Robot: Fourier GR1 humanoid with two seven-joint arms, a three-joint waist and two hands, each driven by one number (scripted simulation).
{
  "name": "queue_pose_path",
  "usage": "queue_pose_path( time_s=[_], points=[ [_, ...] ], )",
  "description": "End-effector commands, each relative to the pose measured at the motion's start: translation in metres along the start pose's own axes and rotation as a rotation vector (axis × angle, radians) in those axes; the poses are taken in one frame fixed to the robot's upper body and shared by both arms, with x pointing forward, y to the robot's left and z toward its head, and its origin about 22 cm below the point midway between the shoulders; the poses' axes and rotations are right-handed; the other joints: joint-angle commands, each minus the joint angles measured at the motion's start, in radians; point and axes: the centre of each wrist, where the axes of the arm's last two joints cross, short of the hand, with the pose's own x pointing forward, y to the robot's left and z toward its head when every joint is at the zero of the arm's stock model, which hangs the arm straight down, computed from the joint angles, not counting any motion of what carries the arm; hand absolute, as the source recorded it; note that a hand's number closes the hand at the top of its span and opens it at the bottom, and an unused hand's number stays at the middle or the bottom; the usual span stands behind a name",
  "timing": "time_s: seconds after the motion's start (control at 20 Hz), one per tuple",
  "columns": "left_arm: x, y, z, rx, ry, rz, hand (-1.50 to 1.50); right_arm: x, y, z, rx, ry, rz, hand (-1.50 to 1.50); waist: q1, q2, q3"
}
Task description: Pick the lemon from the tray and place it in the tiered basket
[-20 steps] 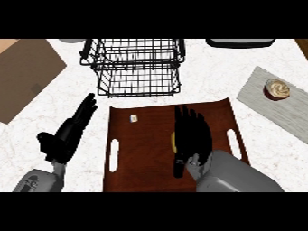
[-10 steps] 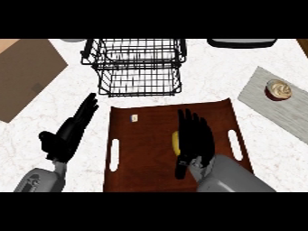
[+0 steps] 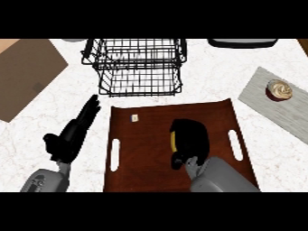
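The lemon (image 3: pixel 174 142) lies on the brown tray (image 3: pixel 143 158), a little right of the tray's middle. Only a narrow yellow strip of it shows, along the left side of the right hand (image 3: pixel 191 137). That hand covers the fruit from above, and its black fingers are curled down round it. The grey right forearm (image 3: pixel 219 176) enters over the tray's near edge.

A small pale tag (image 3: pixel 135 117) lies near the tray's far left corner, apart from the hand. A white handle slot is cut beside each short side of the tray, the left slot (image 3: pixel 115 154) and the right slot (image 3: pixel 235 145).

The tray rests on the white marbled counter (image 3: pixel 203 85) at its near middle. The black wire tiered basket (image 3: pixel 137 67) stands just beyond the tray's far edge, toward the counter's back edge, with nothing visible in it.

The left hand (image 3: pixel 69 137) rests on the counter just off the tray's left side. Its fingers are straight and close together, pointing toward the back of the counter, and hold nothing.

A brown board (image 3: pixel 16 72) lies at the counter's far left corner. A grey mat (image 3: pixel 296 113) runs aslant along the right side and bears a cupcake (image 3: pixel 279 89) at its far end. A dark object (image 3: pixel 243 43) sits at the back edge to the right of the basket; what it is cannot be told.
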Motion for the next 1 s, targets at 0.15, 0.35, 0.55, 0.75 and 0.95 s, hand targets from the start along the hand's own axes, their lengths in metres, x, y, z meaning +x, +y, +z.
queue_pose_path(
  time_s=[0.15, 0.35, 0.55, 0.75, 0.95],
  points=[
    [-0.003, 0.006, -0.001, -0.005, -0.001, -0.023, 0.00, 0.017, 0.013, 0.009, -0.045, -0.003, -0.008, 1.50, 0.000, 0.000, 0.000],
    [0.012, -0.010, -0.026, 0.000, -0.010, 0.002, 0.00, 0.010, -0.006, -0.004, -0.078, -0.004, -0.003, 1.50, -0.003, 0.001, 0.000],
    [0.004, -0.002, 0.004, -0.013, -0.002, -0.012, 0.00, -0.091, -0.041, -0.040, -0.139, -0.029, 0.055, 1.50, 0.003, 0.001, 0.001],
    [0.009, 0.002, 0.000, -0.002, -0.003, -0.006, 0.00, -0.178, -0.127, -0.057, -0.202, -0.052, 0.101, 1.50, -0.002, 0.002, 0.002],
    [0.008, 0.006, 0.005, -0.002, -0.005, 0.007, 0.00, -0.199, -0.160, -0.059, -0.310, -0.168, -0.126, 1.50, -0.002, -0.002, 0.002]
  ],
)
